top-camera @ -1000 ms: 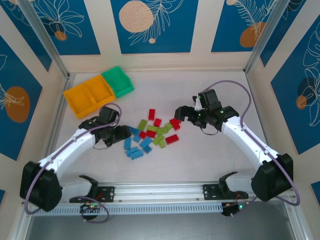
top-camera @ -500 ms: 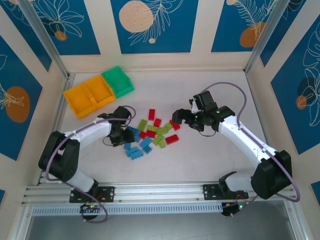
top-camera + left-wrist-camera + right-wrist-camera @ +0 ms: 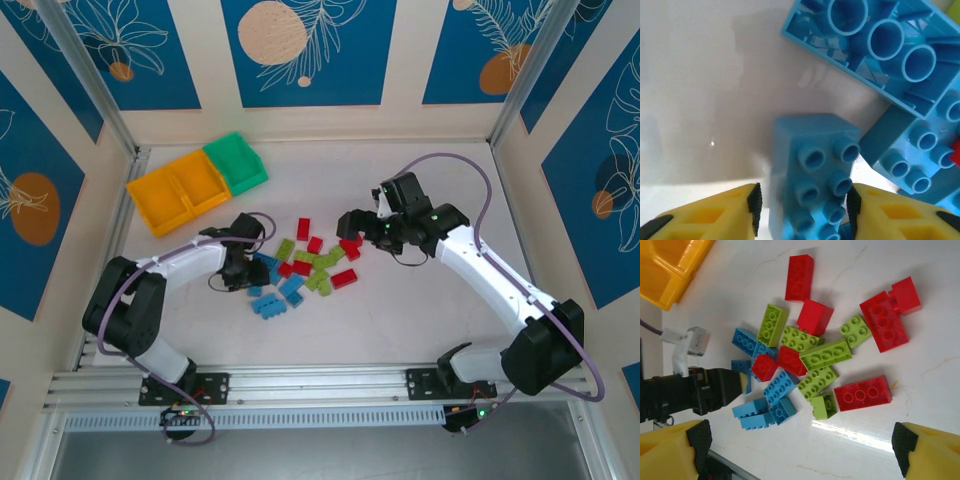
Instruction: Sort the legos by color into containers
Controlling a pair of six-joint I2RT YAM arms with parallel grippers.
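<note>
A blue brick (image 3: 812, 170) is being straddled by the left gripper (image 3: 805, 215) at the left edge of the legos (image 3: 305, 265). One black pad (image 3: 854, 212) is lying against it, but whether it is being clamped cannot be told. The right gripper (image 3: 355, 228) is being held wide open above the red bricks (image 3: 885, 327), with nothing between its jaws. The legos are lying scattered mid-table (image 3: 420, 320), well apart from the containers (image 3: 195, 185) in the far left corner

Glossy, smooth moulded plastic legos (image 3: 860, 395); the pale table (image 3: 940, 340) is polished and faintly veined, catching light; my fingers (image 3: 730, 200) are matt yellow plastic with black ribbed pads (image 3: 756, 206).
</note>
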